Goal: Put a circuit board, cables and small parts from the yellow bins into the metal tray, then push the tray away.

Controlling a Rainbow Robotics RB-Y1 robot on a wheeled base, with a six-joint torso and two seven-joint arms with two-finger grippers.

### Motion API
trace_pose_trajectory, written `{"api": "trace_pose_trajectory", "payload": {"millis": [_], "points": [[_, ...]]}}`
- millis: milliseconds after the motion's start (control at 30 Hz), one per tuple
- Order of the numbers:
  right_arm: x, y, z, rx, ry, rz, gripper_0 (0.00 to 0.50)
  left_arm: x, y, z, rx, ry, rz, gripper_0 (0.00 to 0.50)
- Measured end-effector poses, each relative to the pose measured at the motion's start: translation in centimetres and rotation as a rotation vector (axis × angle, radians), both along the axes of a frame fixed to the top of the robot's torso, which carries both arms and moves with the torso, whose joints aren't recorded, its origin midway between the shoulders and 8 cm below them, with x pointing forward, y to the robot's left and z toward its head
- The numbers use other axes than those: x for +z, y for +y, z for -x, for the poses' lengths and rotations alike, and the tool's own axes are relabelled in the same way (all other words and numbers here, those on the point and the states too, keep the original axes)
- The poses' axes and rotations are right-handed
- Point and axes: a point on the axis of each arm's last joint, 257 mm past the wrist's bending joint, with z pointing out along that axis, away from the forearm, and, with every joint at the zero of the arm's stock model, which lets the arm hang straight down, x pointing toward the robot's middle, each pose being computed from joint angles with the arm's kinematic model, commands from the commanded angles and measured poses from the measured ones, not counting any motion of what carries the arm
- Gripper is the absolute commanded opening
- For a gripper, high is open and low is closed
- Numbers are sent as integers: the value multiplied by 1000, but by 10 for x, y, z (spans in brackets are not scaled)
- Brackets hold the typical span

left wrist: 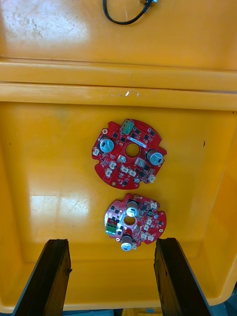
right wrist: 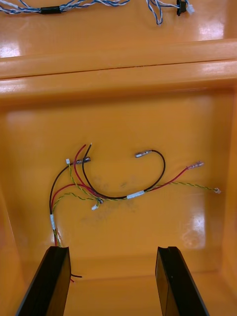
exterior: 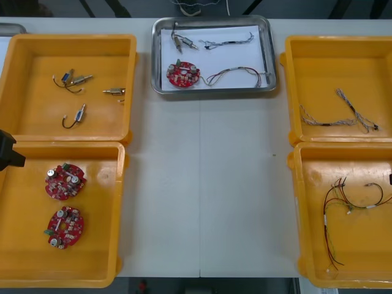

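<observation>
The metal tray (exterior: 158,55) sits at the table's far middle, white inside. It holds a red circuit board (exterior: 184,74), two cables (exterior: 236,75) and small metal parts (exterior: 182,41). My left gripper (left wrist: 113,242) hangs open over the near left yellow bin (left wrist: 29,197), where two circuit boards (left wrist: 129,154) (left wrist: 134,221) lie beyond its fingertips. It shows as a black shape (exterior: 8,151) at the front view's left edge. My right gripper (right wrist: 113,249) is open above the near right yellow bin (right wrist: 197,123), just short of the red, black and yellow cables (right wrist: 113,190). Neither holds anything.
The far left bin (exterior: 24,46) holds small metal parts (exterior: 73,79) with short black leads. The far right bin (exterior: 306,55) holds twisted blue and white cables (exterior: 343,113). Bare table (exterior: 208,184) runs between the bins, in front of the tray.
</observation>
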Motion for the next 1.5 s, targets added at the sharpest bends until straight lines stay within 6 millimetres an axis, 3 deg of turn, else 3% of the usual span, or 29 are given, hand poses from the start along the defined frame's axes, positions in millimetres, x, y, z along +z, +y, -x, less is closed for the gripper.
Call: {"api": "trace_pose_trajectory", "payload": {"millis": [1500], "points": [[0, 0, 0, 0, 0, 0, 500, 0, 0, 0, 0, 0, 0, 500]]}}
